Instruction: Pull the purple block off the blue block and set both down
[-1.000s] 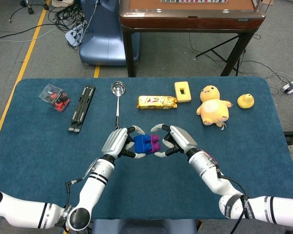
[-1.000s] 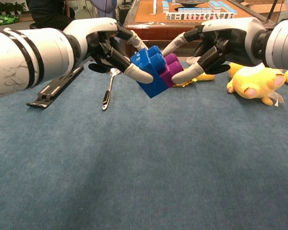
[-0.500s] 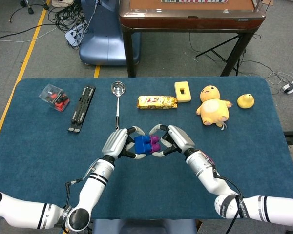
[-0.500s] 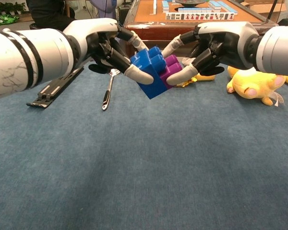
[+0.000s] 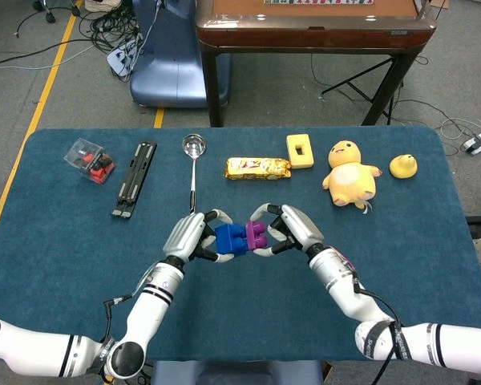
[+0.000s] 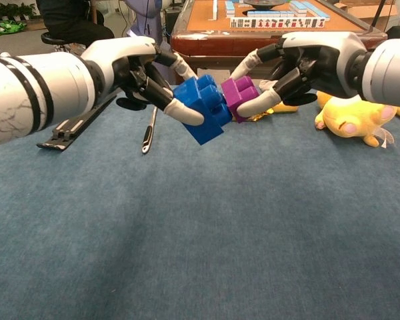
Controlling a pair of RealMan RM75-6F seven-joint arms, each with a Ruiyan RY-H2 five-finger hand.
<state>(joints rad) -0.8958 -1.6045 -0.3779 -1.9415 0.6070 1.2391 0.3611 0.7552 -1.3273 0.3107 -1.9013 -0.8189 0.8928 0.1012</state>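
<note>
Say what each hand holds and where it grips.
Left hand grips the blue block by its left sides; right hand pinches the purple block front and back, both above the table.

A bright blue block (image 6: 201,109) and a magenta-purple block (image 6: 239,95) are held by two glossy white hands with black joints, the left hand (image 5: 191,235) and the right hand (image 5: 290,229). The table (image 5: 56,241) is covered in dark teal-blue cloth. On it are a yellow plush toy (image 5: 351,173) with a peach belly, a small yellow duck (image 5: 403,166), a gold foil bar (image 5: 258,168), a pale yellow block (image 5: 300,151), a silver spoon (image 5: 193,157), a black folded stand (image 5: 135,178), and a clear box (image 5: 90,160) holding red and black pieces.
</note>
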